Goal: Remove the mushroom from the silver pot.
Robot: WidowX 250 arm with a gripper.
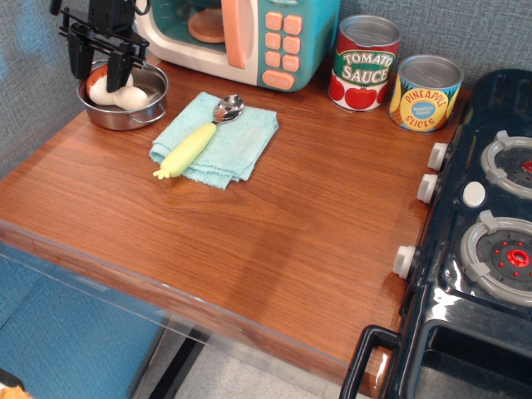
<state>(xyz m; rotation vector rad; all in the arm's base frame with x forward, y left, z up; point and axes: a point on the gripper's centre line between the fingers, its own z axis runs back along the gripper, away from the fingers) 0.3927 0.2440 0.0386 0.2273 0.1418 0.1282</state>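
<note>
The silver pot (pixel 143 112) stands at the table's back left corner. The mushroom (pixel 130 97) lies inside it, with its white stem to the right and its orange-brown cap at the left, partly hidden by the fingers. My gripper (pixel 99 70) reaches down into the left part of the pot. Its two black fingers (pixel 117 73) stand on either side of the cap end and press against it. The mushroom still rests in the pot.
A teal cloth (pixel 220 137) with a yellow-handled spoon (pixel 191 145) lies right of the pot. A toy microwave (pixel 249 33) stands behind. A tomato sauce can (pixel 364 62) and a pineapple can (pixel 425 91) stand at the back right. A black stove (pixel 482 224) lies along the right edge.
</note>
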